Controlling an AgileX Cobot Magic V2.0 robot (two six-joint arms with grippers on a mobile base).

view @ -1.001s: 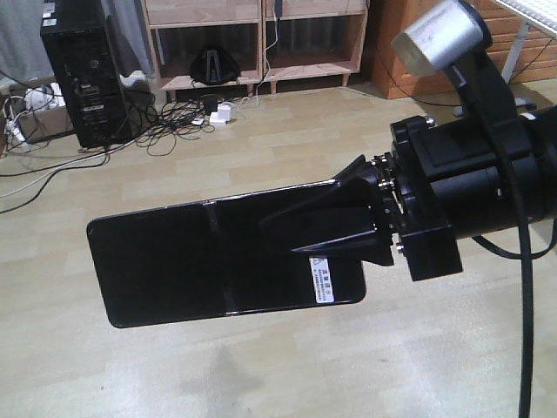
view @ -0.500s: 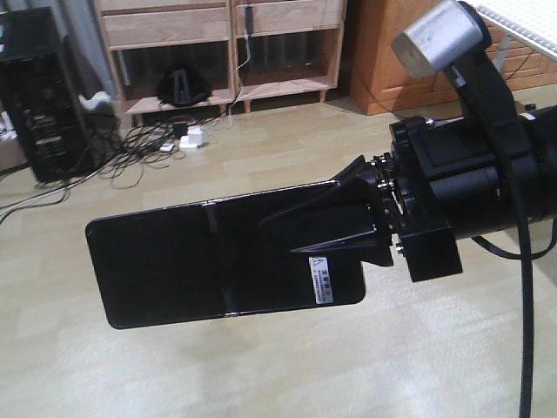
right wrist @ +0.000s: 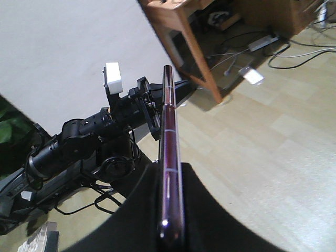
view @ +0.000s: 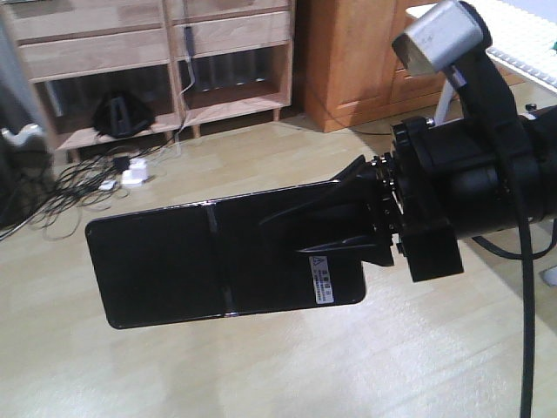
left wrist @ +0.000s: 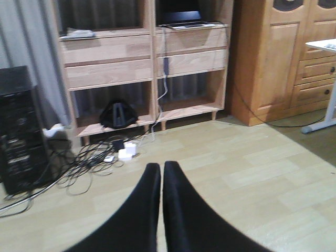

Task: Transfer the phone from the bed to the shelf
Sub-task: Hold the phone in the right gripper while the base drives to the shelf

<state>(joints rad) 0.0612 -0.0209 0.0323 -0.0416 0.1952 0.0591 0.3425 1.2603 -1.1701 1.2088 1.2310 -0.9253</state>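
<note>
phone (view: 191,261): glossy black, creased, held level in right claw (view: 287,233) | shelf (left wrist: 113,52): pale wood, well behind

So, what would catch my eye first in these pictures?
A glossy black phone with a crease across its middle hangs in mid-air above the pale floor, pinched at one end by the right gripper. Further back stands a light wooden shelf, with a tangle of cables on the floor in front of it.

Black phone (view: 174,261) bears white sticker (view: 322,285); shelf (left wrist: 110,50) is pale wood.
</note>
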